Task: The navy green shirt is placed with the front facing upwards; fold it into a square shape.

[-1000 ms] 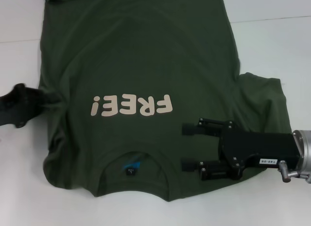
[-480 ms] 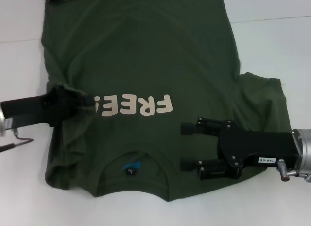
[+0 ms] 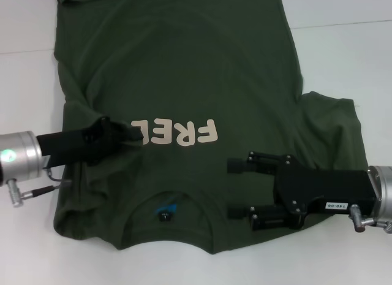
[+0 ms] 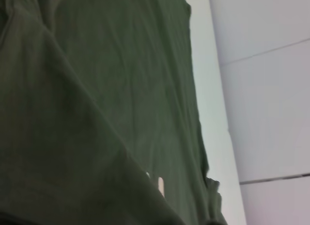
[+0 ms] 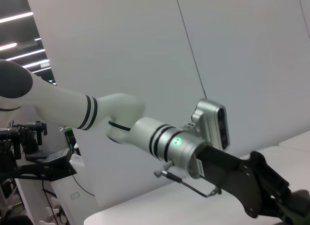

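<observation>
while spread front-up across the white table, navy green shirt with collar nearest the robot, hem cut off at the far edge of the head view. cream print partly covered: only "fre" plus a fragment readable, remainder hidden under folded cloth and the left gripper. blue-and-black label visible inside the neckline. left sleeve no longer lying flat, cloth drawn inward over the chest; right sleeve flat on the table.

left arm reaching in low from the left edge, silver wrist over the table, black fingers pointing toward the print. fingertips buried in a pinched ridge of fabric, apparently closed on it. left wrist view filled with green folds and a strip of table; own fingers not shown.

right gripper lying over the shirt beside the collar, pointing leftward, both fingers well apart, holding nothing. right wrist view showing the left arm before a pale wall.
</observation>
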Motion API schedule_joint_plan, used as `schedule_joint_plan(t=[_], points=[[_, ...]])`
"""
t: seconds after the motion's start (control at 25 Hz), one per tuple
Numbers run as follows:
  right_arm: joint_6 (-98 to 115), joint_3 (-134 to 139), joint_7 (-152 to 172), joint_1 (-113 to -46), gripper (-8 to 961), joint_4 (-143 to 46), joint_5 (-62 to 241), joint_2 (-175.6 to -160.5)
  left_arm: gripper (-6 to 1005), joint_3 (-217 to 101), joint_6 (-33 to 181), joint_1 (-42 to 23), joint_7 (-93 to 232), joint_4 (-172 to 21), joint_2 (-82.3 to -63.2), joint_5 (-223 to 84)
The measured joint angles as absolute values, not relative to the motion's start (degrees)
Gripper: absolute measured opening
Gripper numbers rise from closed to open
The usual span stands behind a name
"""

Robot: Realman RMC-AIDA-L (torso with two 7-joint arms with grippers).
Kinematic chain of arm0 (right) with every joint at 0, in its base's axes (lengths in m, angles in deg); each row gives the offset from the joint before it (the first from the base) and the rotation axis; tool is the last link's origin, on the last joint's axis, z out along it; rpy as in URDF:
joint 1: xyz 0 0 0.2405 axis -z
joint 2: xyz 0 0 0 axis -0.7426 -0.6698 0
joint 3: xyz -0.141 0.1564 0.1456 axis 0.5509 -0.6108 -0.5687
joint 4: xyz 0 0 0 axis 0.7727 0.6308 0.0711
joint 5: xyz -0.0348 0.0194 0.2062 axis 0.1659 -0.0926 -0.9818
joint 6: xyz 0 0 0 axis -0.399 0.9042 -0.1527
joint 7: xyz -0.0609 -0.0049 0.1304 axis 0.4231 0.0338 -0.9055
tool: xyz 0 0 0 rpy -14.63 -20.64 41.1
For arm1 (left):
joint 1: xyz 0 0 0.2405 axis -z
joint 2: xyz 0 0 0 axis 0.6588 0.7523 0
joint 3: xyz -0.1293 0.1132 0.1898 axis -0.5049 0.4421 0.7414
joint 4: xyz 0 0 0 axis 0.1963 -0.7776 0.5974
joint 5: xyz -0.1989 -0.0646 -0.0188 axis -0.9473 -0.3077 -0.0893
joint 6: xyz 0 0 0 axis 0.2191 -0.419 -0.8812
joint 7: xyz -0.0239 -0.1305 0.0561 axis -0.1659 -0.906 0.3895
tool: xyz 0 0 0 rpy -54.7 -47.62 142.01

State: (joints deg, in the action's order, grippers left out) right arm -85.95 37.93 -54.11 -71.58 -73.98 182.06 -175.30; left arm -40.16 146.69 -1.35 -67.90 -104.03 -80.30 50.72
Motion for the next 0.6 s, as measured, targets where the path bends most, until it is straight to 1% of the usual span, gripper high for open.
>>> schedule_joint_plan(t=[0.28,0.6], points=[[-86.1,38.0,-54.1,-71.4,895,-73.9,182.2,-175.30,17,-40.1,141.1,0.5,-67.5,-101.5,-80.65,50.5],[-85.8,38.0,-54.1,-71.2,895,-73.7,182.4,-175.30,17,-39.7,139.0,3.0,-67.4,-100.8,-80.63,50.5]])
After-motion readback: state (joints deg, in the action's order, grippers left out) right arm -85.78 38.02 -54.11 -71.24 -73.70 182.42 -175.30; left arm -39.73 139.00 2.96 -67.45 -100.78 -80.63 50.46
